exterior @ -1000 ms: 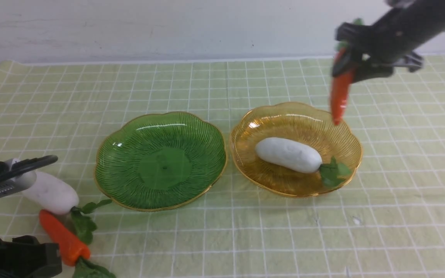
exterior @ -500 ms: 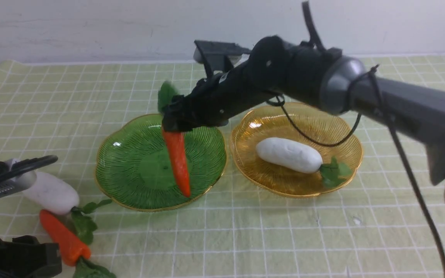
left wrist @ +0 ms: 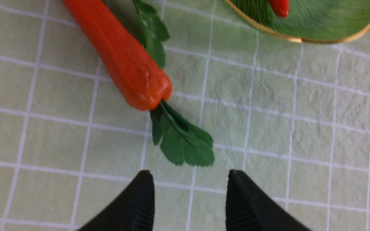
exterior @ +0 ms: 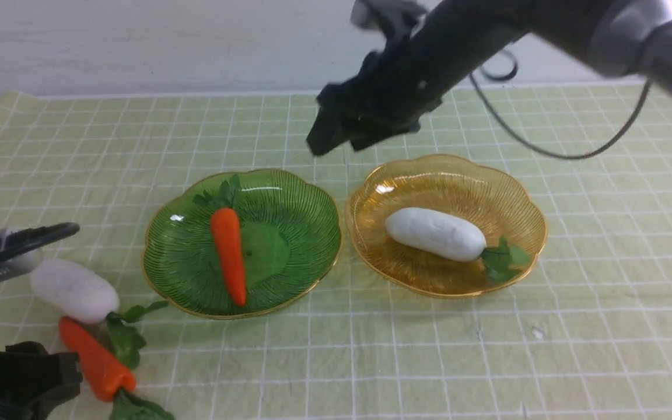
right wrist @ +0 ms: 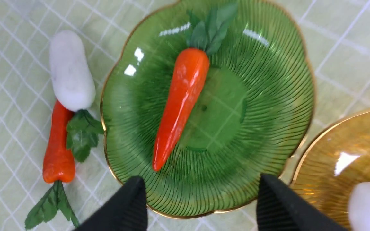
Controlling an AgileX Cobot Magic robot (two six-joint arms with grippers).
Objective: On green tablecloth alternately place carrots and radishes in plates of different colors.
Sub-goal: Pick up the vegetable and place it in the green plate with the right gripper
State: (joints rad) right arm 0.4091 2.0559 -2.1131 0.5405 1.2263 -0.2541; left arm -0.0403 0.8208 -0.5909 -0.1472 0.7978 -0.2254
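Hazard: loose radish (exterior: pixel 73 290) and carrot (exterior: pixel 97 364) touch at eight o'clock of green plate (exterior: pixel 304 233); left end effector (left wrist: pixel 188 175), parted, empty, may drag both; right end effector (right wrist: pixel 201 179) wide, empty.

light is bright, even and diffuse, seemingly from overhead. only faint, soft shadows lie on the green tablecloth (exterior: pixel 371 350) along the near rims of the green plate (exterior: pixel 304 233) and the amber plate (exterior: pixel 429 181). white glare streaks mark the green plate's far inner wall, and a smaller spot marks the amber one. in the front view the right pincer (exterior: pixel 339 140) and its arm look smeared and soft-edged, while the cloth's grid is sharp. the left wrist view is slightly soft on the carrot (left wrist: pixel 124 64). the right wrist view is crisp, with saturated colour.
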